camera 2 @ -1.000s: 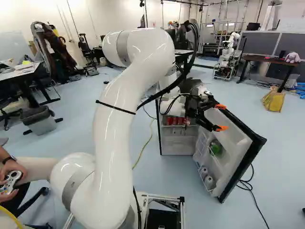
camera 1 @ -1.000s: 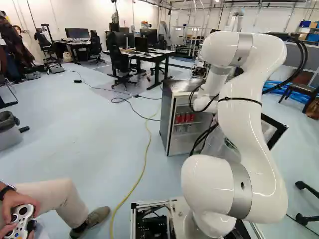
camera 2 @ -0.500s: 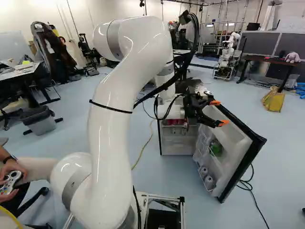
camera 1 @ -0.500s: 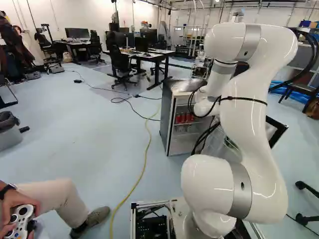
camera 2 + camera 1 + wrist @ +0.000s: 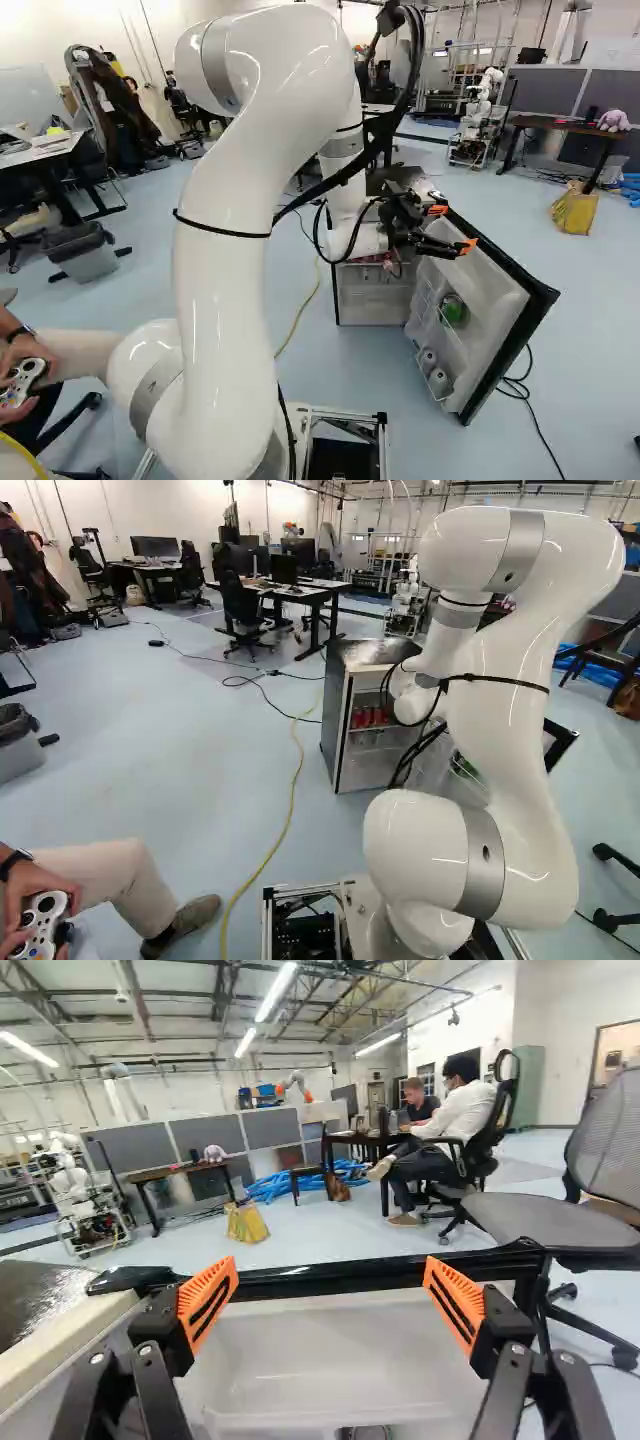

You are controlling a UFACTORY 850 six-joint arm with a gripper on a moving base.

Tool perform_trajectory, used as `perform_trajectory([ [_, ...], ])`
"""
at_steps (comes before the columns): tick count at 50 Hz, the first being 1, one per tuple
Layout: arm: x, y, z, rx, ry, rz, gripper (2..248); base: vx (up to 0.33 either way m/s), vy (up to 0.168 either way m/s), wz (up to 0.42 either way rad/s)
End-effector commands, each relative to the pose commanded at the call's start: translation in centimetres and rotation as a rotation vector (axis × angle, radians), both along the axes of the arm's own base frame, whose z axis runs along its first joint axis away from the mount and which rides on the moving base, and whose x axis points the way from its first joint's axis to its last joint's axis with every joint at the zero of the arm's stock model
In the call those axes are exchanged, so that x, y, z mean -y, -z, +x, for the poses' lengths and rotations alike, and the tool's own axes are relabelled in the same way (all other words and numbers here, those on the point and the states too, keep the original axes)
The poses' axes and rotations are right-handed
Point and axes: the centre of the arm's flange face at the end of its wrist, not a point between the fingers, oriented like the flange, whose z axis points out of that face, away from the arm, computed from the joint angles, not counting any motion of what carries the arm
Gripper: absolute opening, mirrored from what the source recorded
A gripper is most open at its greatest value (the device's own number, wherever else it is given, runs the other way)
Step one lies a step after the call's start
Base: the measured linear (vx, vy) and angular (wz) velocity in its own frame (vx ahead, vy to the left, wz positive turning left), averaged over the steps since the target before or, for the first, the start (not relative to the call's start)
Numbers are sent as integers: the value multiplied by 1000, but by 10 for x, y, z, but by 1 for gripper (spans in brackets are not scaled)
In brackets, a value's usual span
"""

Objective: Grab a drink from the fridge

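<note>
In the right base view my gripper (image 5: 453,228) stands open above the fridge's swung-out door (image 5: 492,290). Its orange pads are spread with nothing between them. The wrist view shows the gripper (image 5: 332,1295) at the door's upper part, with the black door edge (image 5: 330,1278) and white inner side beyond and below the fingers. Red cans (image 5: 368,717) stand on a shelf inside the fridge (image 5: 338,705); in the right base view the arm partly hides them. Lower in the door racks sit a green item (image 5: 454,310) and pale cans (image 5: 438,380).
The fridge's dark top (image 5: 40,1295) lies beside the gripper in the wrist view. An office chair (image 5: 540,1220) is on its other side, beyond the door. Farther off stand another robot (image 5: 478,115), a yellow bag (image 5: 573,208) and a desk (image 5: 560,124).
My arm's elbow has swung back towards the base cameras. In the right base view the gripper has moved up and slightly left, still open. The base, fridge and door have stayed put.
</note>
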Motion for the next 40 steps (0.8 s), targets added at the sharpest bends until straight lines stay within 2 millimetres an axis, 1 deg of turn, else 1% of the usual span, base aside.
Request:
perform_trajectory([
  [34,-20,-11,-35,-65,-306,-30,247,0,0,0],
  [40,-25,-9,-42,-80,-359,-30,247,0,0,0],
])
